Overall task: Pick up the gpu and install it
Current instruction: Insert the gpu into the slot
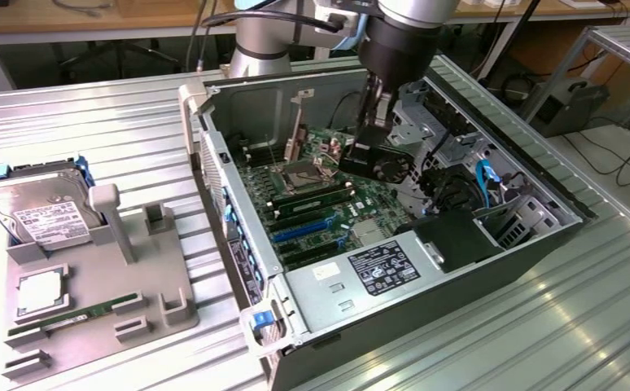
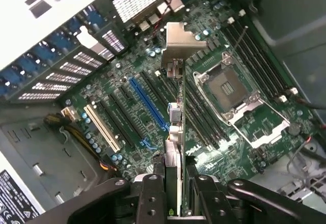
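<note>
1. gpu (image 2: 173, 155) is seen edge-on in the wrist view: a thin card standing upright over the green motherboard (image 2: 127, 81). Its silver end bracket (image 2: 179, 39) is at the far end, toward the case's vented rear wall.
2. gripper (image 2: 175, 196) pinches the gpu, with one black finger (image 2: 152, 198) on each face of the card and the jaws pressed onto it.
3. The card's lower edge runs at an angle across the black slots between the blue slot (image 2: 148, 107) and the CPU socket (image 2: 230, 87). It is not seated in a slot but held above the board.
4. A cream slot (image 2: 104, 128) lies parallel to the blue one, on the side away from the card.
5. In the exterior view the gripper is inside the open computer case (image 1: 220, 175), at upper centre of the frame. The robot arm (image 1: 402, 32) comes down from the top edge.
6. The case lies on its side on the ribbed metal table (image 1: 98, 114) and takes up the centre and right of the frame. A power supply (image 1: 378, 269) with a black-and-white label sits at its lower centre.
7. A grey holder tray (image 1: 168, 285) is at the exterior view's lower left, just beside the case.
8. A hard drive (image 1: 41, 216) with a white label stands in the tray's upper left part.
9. A green memory stick (image 1: 76, 314) lies along the tray's lower part.
</note>
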Motion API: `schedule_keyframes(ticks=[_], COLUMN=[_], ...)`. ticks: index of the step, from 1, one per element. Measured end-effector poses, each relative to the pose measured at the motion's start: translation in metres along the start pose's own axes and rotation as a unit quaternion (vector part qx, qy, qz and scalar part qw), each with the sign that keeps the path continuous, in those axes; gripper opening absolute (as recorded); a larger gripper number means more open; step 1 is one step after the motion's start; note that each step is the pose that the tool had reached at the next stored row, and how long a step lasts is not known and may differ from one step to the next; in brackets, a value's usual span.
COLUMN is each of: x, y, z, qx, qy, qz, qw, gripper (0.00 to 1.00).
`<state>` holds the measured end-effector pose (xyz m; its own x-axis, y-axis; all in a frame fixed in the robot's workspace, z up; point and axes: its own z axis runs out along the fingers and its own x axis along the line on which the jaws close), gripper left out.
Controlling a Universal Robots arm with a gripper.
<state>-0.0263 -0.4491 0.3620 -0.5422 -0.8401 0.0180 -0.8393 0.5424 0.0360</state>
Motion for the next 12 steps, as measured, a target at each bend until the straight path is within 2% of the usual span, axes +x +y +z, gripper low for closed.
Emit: schedule_keyframes(ticks=[4, 5, 8, 12], x=[0.0, 0.0, 0.0, 0.0], y=[-0.0001, -0.0002, -0.0003, -0.0004], z=[0.004, 0.0057, 0.0084, 0.0122], qx=[0.0007, 0.0011, 0.0015, 0.0022], qy=[0.0015, 0.0021, 0.003, 0.0044], qz=[-0.041, -0.058, -0.085, -0.122], qw=[0.9992, 0.9983, 0.9964, 0.9925], gripper=[0.26, 0.26, 0.26, 0.26])
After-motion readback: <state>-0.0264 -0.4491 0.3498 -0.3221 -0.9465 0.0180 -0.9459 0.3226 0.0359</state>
